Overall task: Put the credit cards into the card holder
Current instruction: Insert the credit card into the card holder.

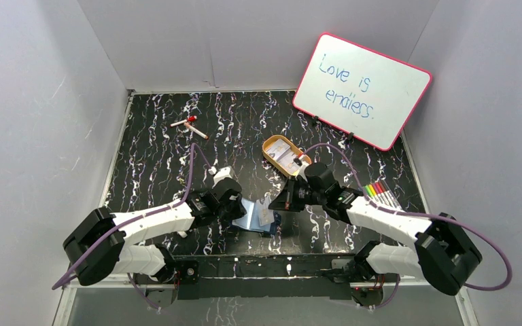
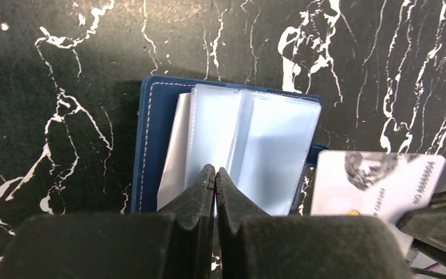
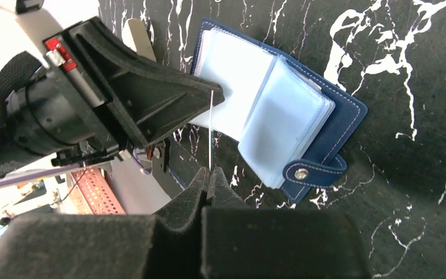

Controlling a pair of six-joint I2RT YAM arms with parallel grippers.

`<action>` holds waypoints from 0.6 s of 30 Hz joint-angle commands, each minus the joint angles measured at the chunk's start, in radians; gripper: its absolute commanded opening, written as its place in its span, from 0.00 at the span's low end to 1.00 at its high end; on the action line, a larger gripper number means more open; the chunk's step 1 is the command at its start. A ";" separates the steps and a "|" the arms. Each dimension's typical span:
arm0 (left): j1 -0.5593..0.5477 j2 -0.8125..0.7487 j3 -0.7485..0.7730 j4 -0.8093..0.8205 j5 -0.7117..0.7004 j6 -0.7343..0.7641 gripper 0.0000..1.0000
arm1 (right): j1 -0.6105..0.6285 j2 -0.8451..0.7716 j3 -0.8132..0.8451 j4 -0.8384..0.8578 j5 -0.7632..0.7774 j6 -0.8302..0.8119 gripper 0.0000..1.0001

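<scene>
Card holder [image 3: 340,113] lies open and flat on the black marbled table [image 1: 156,170], just beyond the arm bases near centre. Navy cover is down, clear sleeves [image 2: 279,151] face up, and the snap tab [image 3: 316,170] sticks out from one edge. Left gripper [image 2: 215,174] comes in from 9 o'clock of the holder, jaws pressed together, tips on the near edge of the sleeves. Whether they nip a sleeve or only rest on it: cannot tell. Right gripper [image 3: 209,177] sits at 3 o'clock of the holder, jaws clamped on a pale credit card [image 2: 377,177]. The card shows small print and a silvery patch, and the right wrist view sees it edge-on as a thin white line. It is held above the holder's tab side and not in a sleeve. At 1 o'clock of the holder is an oval orange tin [image 1: 266,148] with more pale cards [image 1: 287,156] inside. A row of coloured pens [image 1: 380,193] lies at 3 o'clock, well apart. A red-capped marker [image 1: 190,124] lies at 11 o'clock. At far 1 o'clock a pink-framed whiteboard [image 1: 360,92] leans, reading "Love is endless."
</scene>
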 commanded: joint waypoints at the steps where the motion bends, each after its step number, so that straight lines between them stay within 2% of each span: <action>1: 0.001 -0.026 -0.008 -0.039 -0.037 -0.022 0.00 | 0.034 0.072 -0.007 0.185 0.024 0.102 0.00; 6: 0.001 -0.052 0.003 -0.073 -0.058 -0.021 0.01 | 0.078 0.160 0.012 0.201 0.057 0.119 0.00; 9: 0.001 -0.091 0.014 -0.122 -0.090 -0.015 0.07 | 0.080 0.179 -0.003 0.209 0.086 0.133 0.00; 11: 0.001 -0.123 0.018 -0.151 -0.120 -0.005 0.15 | 0.079 0.185 -0.016 0.215 0.099 0.139 0.00; 14: 0.001 -0.167 0.023 -0.183 -0.147 0.018 0.37 | 0.080 0.192 -0.020 0.217 0.105 0.133 0.00; 15: 0.002 -0.177 0.028 -0.193 -0.155 0.029 0.47 | 0.080 0.192 -0.020 0.217 0.104 0.130 0.00; 18: 0.001 -0.191 0.044 -0.227 -0.171 0.059 0.63 | 0.080 0.187 -0.014 0.206 0.107 0.119 0.00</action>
